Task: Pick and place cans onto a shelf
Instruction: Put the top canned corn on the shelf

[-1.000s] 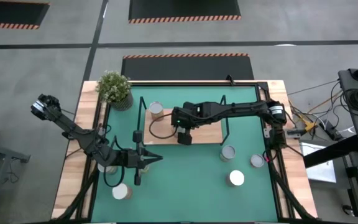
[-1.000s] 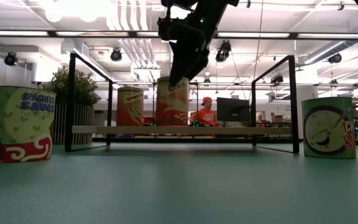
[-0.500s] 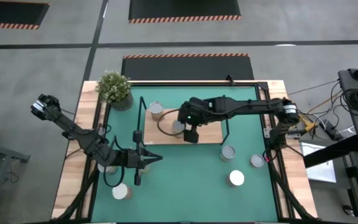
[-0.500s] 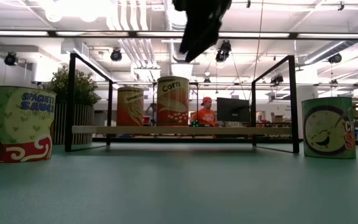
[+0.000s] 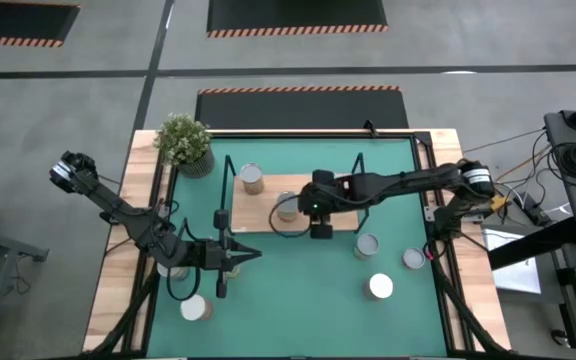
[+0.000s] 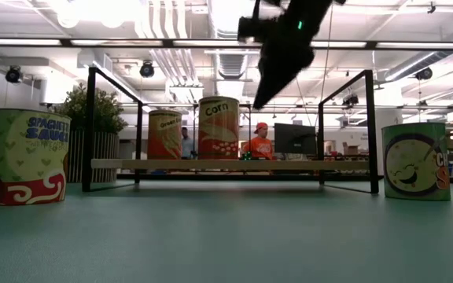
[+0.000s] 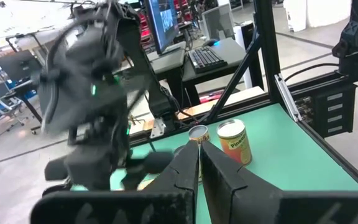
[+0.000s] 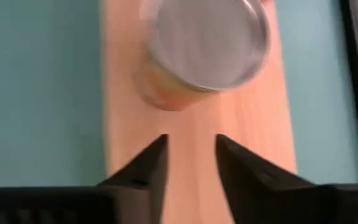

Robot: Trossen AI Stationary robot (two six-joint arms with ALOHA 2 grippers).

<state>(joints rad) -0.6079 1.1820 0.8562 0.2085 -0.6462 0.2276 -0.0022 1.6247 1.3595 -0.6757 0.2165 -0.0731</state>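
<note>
Where the shelf point(image 5: 343, 190) ends, three cans point(image 5: 367, 245), unobstructed.

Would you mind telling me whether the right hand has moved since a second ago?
Yes. In the high view the right hand has drawn back off the corn can on the shelf, toward the shelf's right posts.

Can point(image 8: 207, 46) top blurred — cut by frame edge
</note>
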